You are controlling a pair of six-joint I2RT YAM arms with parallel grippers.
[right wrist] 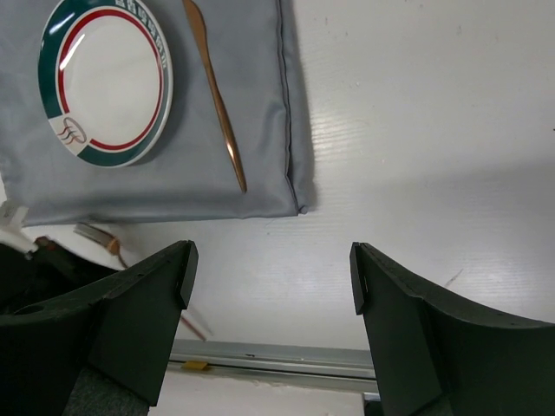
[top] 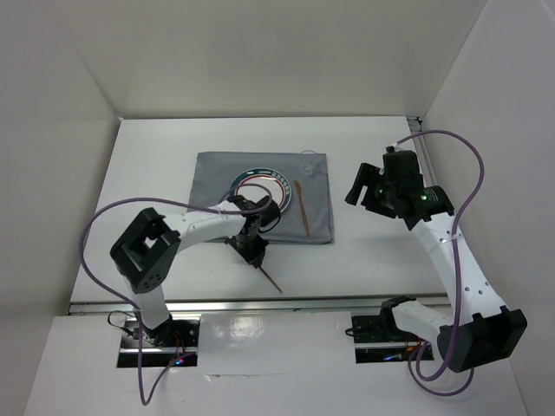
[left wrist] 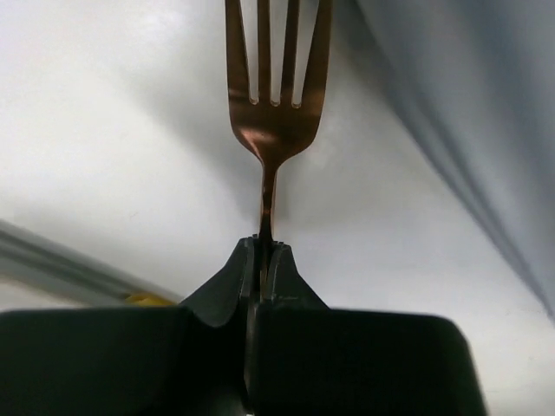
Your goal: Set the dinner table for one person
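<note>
A copper fork (left wrist: 273, 113) is pinched at its neck by my left gripper (left wrist: 263, 245), which is shut on it. In the top view this gripper (top: 253, 251) is low over the white dinner table (top: 390, 260), just in front of the grey mat (top: 217, 178). The fork's handle (top: 272, 279) sticks out towards the near rail. A white plate with a green and red rim (top: 260, 184) and a copper knife (top: 301, 208) lie on the mat. My right gripper (top: 357, 186) is open, empty and raised to the right of the mat.
An aluminium rail (top: 347, 302) runs along the table's near edge. The right wrist view shows the plate (right wrist: 106, 82), the knife (right wrist: 215, 95), the mat's near right corner (right wrist: 290, 186) and the rail (right wrist: 277, 355) below the open gripper (right wrist: 270, 277). White walls enclose the table.
</note>
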